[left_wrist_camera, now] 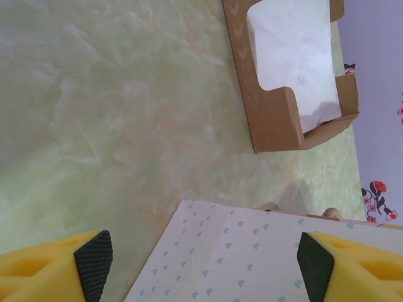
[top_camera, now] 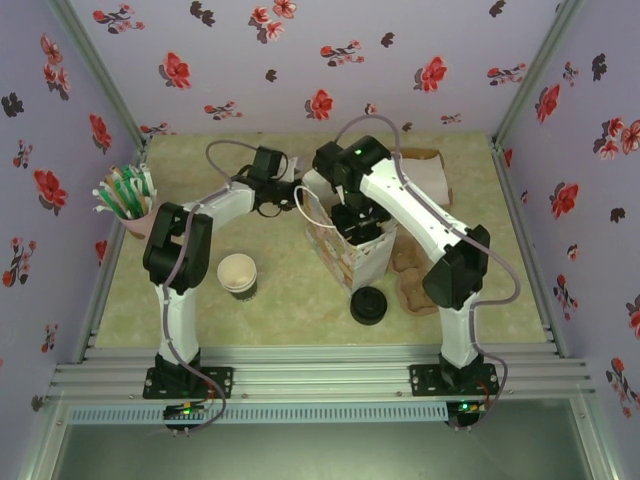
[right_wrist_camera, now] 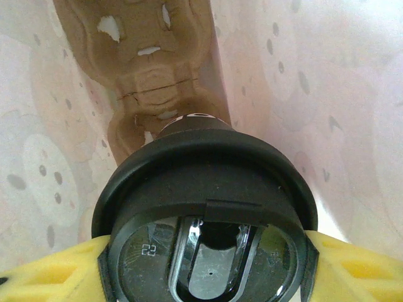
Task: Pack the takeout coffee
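The takeout coffee [right_wrist_camera: 208, 189] stands upright inside the paper bag [top_camera: 362, 265], black lid up, long axis vertical.
The left fingers [left_wrist_camera: 94, 255] are spread wide above the bag's dotted wall, clamping nothing; whether they touch it I cannot tell. At their 1 o'clock on the worktop [left_wrist_camera: 94, 94], a cardboard box [left_wrist_camera: 271, 119] holds white napkins [left_wrist_camera: 296, 56]. Seen from above, a lidless cup stack [top_camera: 238, 275] sits at the bag's 8 o'clock and loose black lids [top_camera: 368, 305] at its 6 o'clock. The right fingers [right_wrist_camera: 44, 277] grip the coffee's lid rim from both sides; beneath it, a pulp cup carrier [right_wrist_camera: 148, 75] lies at the bag's bottom.
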### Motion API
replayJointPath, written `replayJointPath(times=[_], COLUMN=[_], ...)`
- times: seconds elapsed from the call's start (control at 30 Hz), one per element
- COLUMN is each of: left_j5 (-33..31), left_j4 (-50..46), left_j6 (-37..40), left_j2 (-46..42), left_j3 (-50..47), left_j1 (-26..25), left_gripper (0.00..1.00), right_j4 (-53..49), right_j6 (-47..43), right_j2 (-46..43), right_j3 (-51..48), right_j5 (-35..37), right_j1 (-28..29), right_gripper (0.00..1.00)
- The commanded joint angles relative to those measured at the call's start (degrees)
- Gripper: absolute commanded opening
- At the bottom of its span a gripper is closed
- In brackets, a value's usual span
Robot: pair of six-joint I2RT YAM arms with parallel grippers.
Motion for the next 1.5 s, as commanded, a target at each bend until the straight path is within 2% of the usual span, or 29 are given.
replayJointPath(times=[0.0,1.13,1.47], left_j5=[1.24,1.25,1.07], left_j4=[1.32,-0.67,-0.19], left_j6=[-0.55,-0.07,-0.53], left_j2=[-3.21,-5.06,-7.73], left_j3=[-0.79,-0.66,-2.85], left_j1=[0.81,1.90,3.78], left_gripper=[0.81,0.85,0.90], right_j4=[-6.15,-2.70,-1.49], right_j6=[-0.25,-1.44,-1.90], right_j2=[0.84,0.95,0.43], right_j3=[1.64,1.19,0.59], right_j5=[-0.51,0.88,0.23], right_j1=[-0.36,0.82,0.39], right_gripper=[0.67,0.66,0.66])
